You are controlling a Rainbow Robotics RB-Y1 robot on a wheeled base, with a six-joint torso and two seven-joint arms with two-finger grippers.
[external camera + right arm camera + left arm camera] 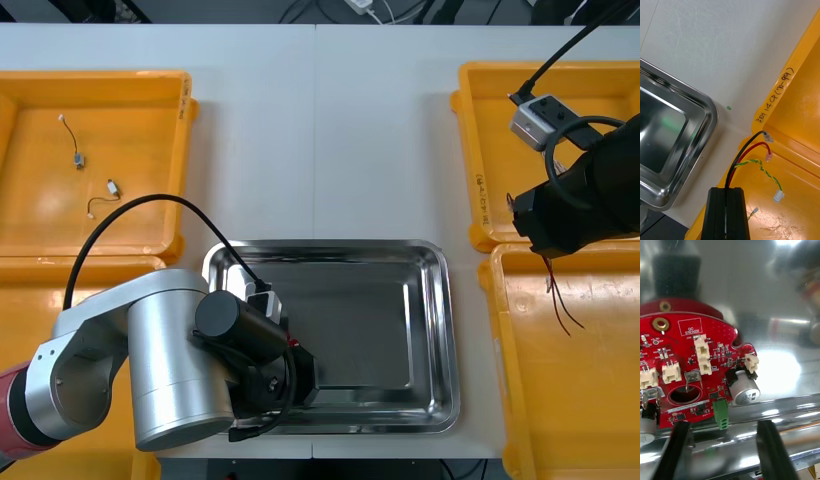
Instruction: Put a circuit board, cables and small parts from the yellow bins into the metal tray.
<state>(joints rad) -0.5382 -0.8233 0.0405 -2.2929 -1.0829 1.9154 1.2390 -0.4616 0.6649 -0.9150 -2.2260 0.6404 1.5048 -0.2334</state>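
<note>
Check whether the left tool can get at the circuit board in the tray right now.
Probably yes: the left tool is open right at the rim of the tray, and the circuit board lies just inside that rim, uncovered.

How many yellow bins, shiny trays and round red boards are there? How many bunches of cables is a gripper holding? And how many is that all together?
Yellow bins: 4
Metal tray: 1
Red circuit board: 1
Bunch of cables held by the right gripper: 1
Total: 7
</note>
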